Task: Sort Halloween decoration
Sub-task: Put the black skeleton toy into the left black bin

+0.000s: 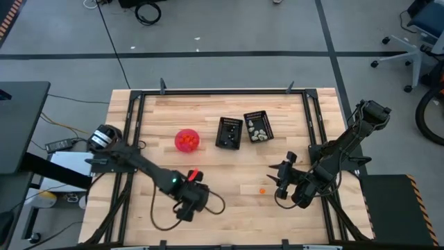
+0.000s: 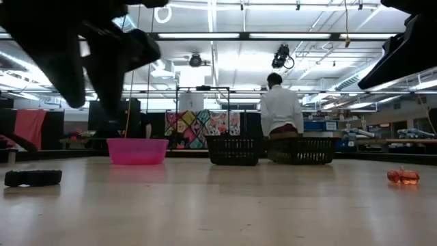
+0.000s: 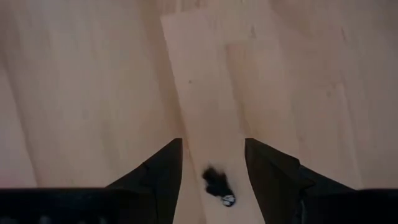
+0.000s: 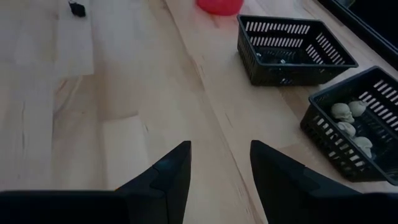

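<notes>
left gripper point(image 3: 212, 163) fingers apart, over black trinket point(image 3: 218, 184), well in front of pink bowl point(image 1: 186, 139) | right gripper point(image 4: 219, 163) apart, empty | orange trinket point(image 1: 262, 190) right of bowl, probably a pumpkin

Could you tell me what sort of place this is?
Probably a robotics lab or workshop: a wooden table in a black frame, bright ceiling strip lights, and a person in a white coat among cluttered benches.
</notes>
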